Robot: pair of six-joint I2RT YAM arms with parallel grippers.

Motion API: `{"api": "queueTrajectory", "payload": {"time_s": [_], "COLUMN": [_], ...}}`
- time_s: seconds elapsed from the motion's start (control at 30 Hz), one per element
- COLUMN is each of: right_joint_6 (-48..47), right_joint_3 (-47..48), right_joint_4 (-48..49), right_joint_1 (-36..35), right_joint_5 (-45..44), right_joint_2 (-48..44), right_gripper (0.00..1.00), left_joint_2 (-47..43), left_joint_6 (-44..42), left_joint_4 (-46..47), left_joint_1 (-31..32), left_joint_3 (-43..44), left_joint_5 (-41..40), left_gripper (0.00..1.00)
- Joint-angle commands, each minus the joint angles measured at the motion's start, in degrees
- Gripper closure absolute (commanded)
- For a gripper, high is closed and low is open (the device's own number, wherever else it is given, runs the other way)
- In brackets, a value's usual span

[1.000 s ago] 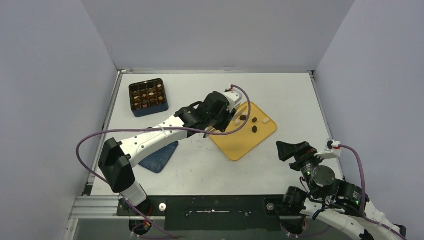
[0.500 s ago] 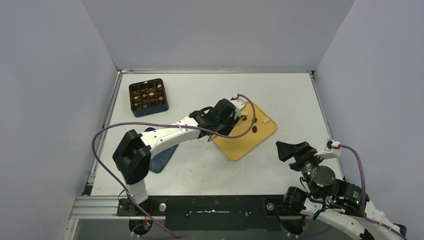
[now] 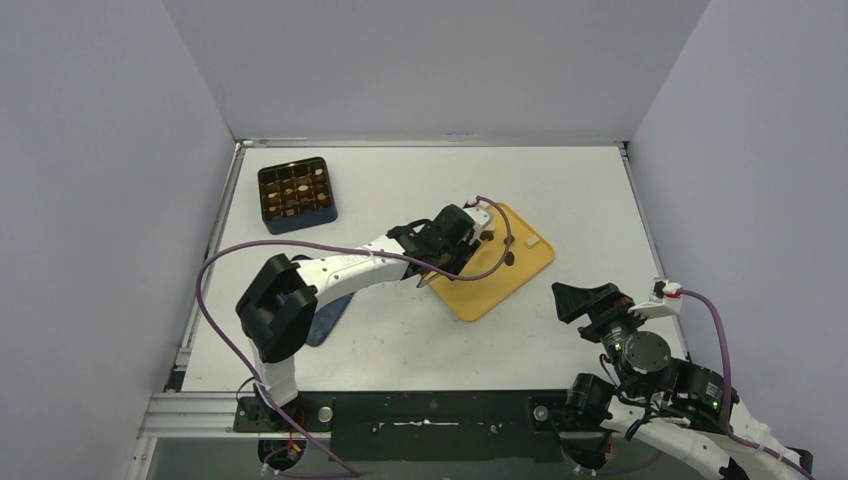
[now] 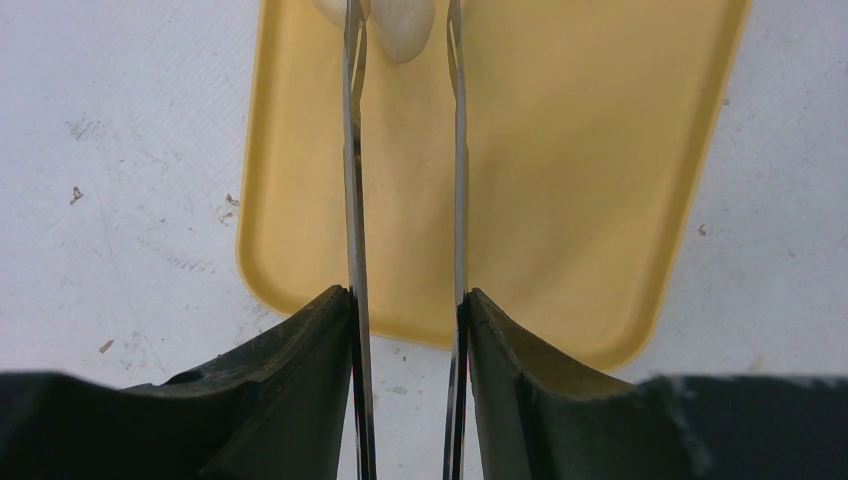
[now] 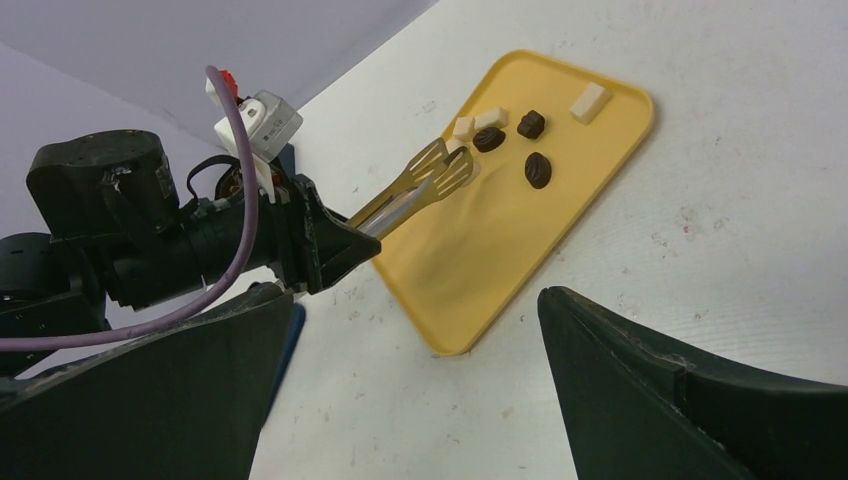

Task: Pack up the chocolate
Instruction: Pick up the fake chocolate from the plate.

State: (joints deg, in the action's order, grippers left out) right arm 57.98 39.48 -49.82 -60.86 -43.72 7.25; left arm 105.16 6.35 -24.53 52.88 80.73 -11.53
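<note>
Several dark and cream-white chocolate pieces (image 5: 531, 123) are lying on the flat yellow tray (image 5: 470, 270). We are seeing the left gripper (image 4: 407, 300), clamping long metal tongs (image 4: 355, 200), lowering toward the tray until the blades are straddling one cream piece (image 4: 400, 30), so a pick is nearing. The right gripper (image 5: 415, 300) is idling wide open.

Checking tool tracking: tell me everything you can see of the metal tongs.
The tongs are long, thin and shiny metal, with two arms ending in flat slotted paddles. The black jaws of the left gripper press the arms from outside near the handle end. The arms stand apart and point out over the yellow tray. A cream-white piece lies between them near the tips. Whether the tips touch the tray cannot be told.
</note>
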Motion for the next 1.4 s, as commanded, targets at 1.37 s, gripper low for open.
{"api": "queueTrajectory", "payload": {"time_s": [1.37], "right_joint_6": [0.6], "right_joint_3": [0.5], "right_joint_4": [0.3], "right_joint_1": [-0.8], "right_joint_5": [-1.3], "right_joint_2": [-0.3], "right_gripper": [0.0], "left_joint_2": [-2.7], "left_joint_6": [1.1], "left_joint_4": [3.2], "left_joint_1": [-0.2], "left_joint_3": [-1.4], "left_joint_5": [-2.5], "left_gripper": [0.69]}}
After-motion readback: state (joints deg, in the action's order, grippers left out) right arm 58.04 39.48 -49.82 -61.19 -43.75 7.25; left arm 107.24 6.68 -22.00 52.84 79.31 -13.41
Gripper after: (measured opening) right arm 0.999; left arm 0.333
